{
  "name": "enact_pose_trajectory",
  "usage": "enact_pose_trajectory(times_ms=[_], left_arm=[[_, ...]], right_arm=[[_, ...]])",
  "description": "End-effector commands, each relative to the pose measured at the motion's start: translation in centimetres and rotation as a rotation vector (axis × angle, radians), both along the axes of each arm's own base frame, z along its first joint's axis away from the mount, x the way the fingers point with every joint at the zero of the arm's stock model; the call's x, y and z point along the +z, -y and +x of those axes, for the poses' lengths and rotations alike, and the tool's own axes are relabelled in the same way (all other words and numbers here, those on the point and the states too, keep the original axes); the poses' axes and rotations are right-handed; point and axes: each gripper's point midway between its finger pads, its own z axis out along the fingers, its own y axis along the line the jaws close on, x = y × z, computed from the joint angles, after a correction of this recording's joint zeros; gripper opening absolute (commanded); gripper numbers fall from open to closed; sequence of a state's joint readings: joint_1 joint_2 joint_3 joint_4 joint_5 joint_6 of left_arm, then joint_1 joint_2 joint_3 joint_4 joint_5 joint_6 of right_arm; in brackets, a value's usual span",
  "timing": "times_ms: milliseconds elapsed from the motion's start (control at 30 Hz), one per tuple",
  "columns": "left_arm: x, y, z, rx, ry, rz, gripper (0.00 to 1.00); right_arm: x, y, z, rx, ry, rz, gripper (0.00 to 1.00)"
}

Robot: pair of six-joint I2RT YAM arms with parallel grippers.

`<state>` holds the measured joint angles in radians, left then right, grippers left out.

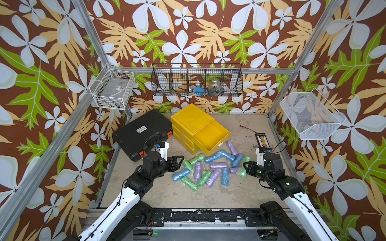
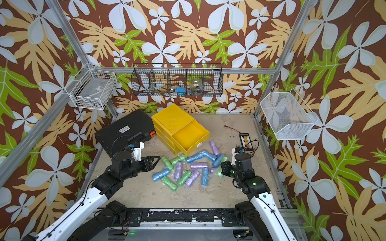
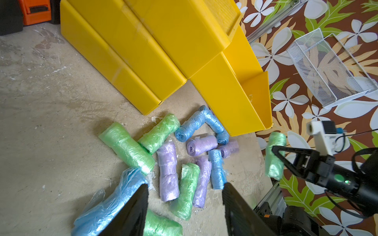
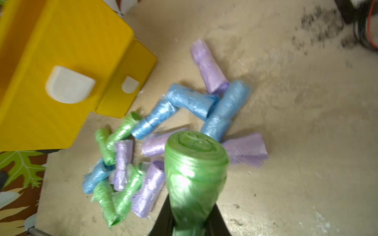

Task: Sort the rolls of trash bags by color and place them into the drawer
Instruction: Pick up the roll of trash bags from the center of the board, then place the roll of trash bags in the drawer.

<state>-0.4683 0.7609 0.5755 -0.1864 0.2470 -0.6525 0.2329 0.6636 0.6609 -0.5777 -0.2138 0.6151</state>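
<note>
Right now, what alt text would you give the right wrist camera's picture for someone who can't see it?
A crinkly green trash bag roll, seen end-on, is pinched by the right gripper over a beige tabletop. Beneath it lie loose blue, lilac and green rolls, beside a yellow drawer front with a white handle.

Three walls [image 1: 188, 41] are papered in brown, printed with large white flowers and tan and green leaves. Aluminium frame posts [image 1: 96, 41] are set at the bench's two far corners. A white wire basket [image 1: 112, 89] is hung on the left wall. A black wire basket [image 1: 197, 80] with compartments is hung on the back wall. A white mesh basket [image 1: 311, 116] is hung on the right wall. The bench [image 1: 158, 194] is beige, scuffed and stained. Light is even and shadows are soft.
</note>
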Motion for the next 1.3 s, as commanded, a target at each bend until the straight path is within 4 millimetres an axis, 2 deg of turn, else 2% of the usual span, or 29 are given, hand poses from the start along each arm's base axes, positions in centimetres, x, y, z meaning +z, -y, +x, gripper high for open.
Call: enact_pose_trajectory(times_ms=[0, 100, 233, 300, 367, 467, 633, 767, 1133, 1267], left_arm=[[1.7, 1.0, 0.6, -0.031, 0.042, -0.045, 0.61], [2.2, 1.6, 1.1, -0.051, 0.041, -0.052, 0.61], [3.0, 2.0, 1.5, -0.057, 0.055, -0.061, 0.61], [3.3, 2.0, 1.6, -0.057, 0.058, -0.062, 0.61], [3.2, 2.0, 1.6, -0.055, 0.054, -0.061, 0.61], [2.7, 1.8, 1.3, -0.049, 0.045, -0.065, 0.61], [2.3, 1.0, 0.7, -0.026, 0.043, -0.06, 0.61], [1.8, 0.5, 0.2, -0.013, 0.036, -0.048, 0.61], [0.0, 0.1, -0.5, 0.002, 0.005, -0.05, 0.61], [-0.2, 0.0, -0.4, 0.004, 0.003, -0.047, 0.61]], right_arm=[[5.6, -1.4, 1.7, 0.098, 0.189, -0.003, 0.17], [9.9, -3.1, 4.2, 0.176, 0.282, 0.016, 0.15], [15.2, -6.7, 7.6, 0.315, 0.408, 0.057, 0.14], [17.1, -8.9, 9.0, 0.38, 0.451, 0.027, 0.14], [18.6, -11.3, 10.3, 0.445, 0.474, -0.018, 0.15], [19.3, -14.9, 12.2, 0.532, 0.483, -0.098, 0.15], [17.2, -18.9, 15.0, 0.613, 0.436, -0.237, 0.16], [14.9, -20.2, 16.0, 0.65, 0.394, -0.327, 0.16], [8.2, -20.4, 14.8, 0.734, 0.29, -0.44, 0.18], [6.5, -20.3, 14.4, 0.745, 0.269, -0.455, 0.2]])
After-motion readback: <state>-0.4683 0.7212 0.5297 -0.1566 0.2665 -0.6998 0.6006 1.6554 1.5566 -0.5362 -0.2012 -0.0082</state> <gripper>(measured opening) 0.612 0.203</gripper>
